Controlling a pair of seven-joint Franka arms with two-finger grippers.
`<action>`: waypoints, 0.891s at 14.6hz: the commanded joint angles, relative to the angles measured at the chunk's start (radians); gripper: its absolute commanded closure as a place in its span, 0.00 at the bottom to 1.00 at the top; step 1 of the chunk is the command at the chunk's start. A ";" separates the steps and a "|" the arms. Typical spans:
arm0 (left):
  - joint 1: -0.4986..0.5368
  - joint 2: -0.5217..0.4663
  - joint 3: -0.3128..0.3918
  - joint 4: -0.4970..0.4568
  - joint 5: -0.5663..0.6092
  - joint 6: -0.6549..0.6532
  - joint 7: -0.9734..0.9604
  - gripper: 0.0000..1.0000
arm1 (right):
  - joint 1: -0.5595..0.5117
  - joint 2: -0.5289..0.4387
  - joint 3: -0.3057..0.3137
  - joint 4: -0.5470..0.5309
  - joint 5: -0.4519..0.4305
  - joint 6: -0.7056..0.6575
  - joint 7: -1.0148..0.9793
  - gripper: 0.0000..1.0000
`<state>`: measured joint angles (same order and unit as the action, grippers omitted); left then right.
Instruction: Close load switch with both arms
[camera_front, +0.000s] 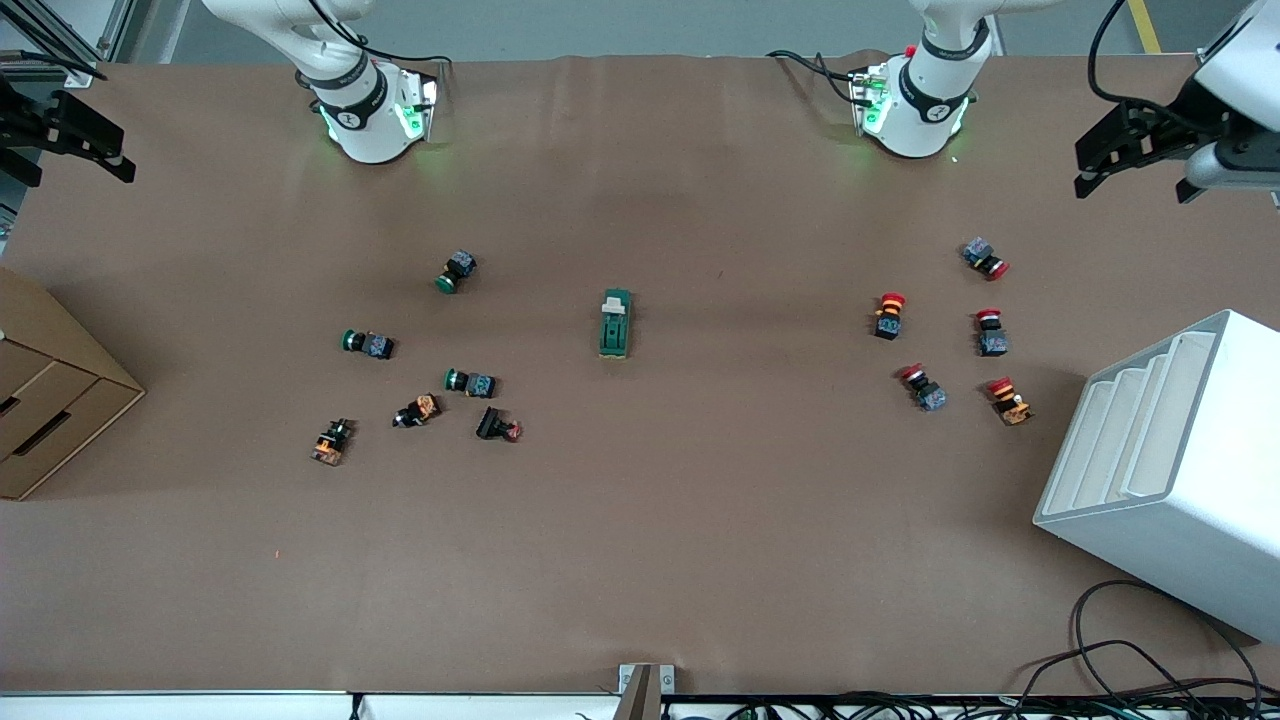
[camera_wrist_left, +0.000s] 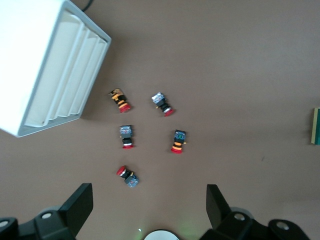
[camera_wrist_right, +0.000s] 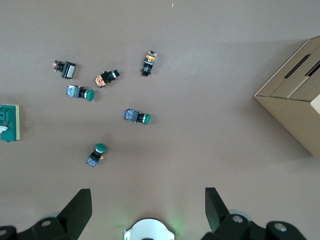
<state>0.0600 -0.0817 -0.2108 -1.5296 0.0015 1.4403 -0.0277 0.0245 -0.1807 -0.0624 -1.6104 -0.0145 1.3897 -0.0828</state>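
Observation:
The load switch (camera_front: 615, 324), a dark green block with a cream-white lever piece, lies on the brown table midway between the two arms' ends. It shows at the edge of the left wrist view (camera_wrist_left: 316, 126) and of the right wrist view (camera_wrist_right: 9, 122). My left gripper (camera_front: 1090, 168) is up in the air over the table's edge at the left arm's end, open and empty (camera_wrist_left: 149, 200). My right gripper (camera_front: 118, 155) is up over the right arm's end, open and empty (camera_wrist_right: 147, 202). Both are well apart from the switch.
Several red-capped push buttons (camera_front: 940, 340) lie toward the left arm's end, beside a white slotted rack (camera_front: 1170, 470). Several green-capped and other push buttons (camera_front: 420, 370) lie toward the right arm's end, beside a cardboard box (camera_front: 50, 390). Cables (camera_front: 1120, 670) hang at the front edge.

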 joint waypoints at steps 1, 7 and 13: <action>-0.031 0.078 -0.076 0.016 -0.009 0.066 -0.087 0.00 | 0.003 -0.002 0.003 0.017 -0.019 -0.006 0.011 0.00; -0.093 0.233 -0.338 -0.095 0.008 0.355 -0.545 0.00 | -0.003 0.065 -0.002 0.024 -0.015 -0.005 0.012 0.00; -0.435 0.453 -0.340 -0.112 0.234 0.534 -1.100 0.00 | -0.038 0.357 -0.007 0.136 -0.036 0.015 -0.003 0.00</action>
<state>-0.3022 0.3089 -0.5552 -1.6556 0.1663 1.9286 -0.9807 0.0182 0.0790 -0.0704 -1.5741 -0.0299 1.4274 -0.0806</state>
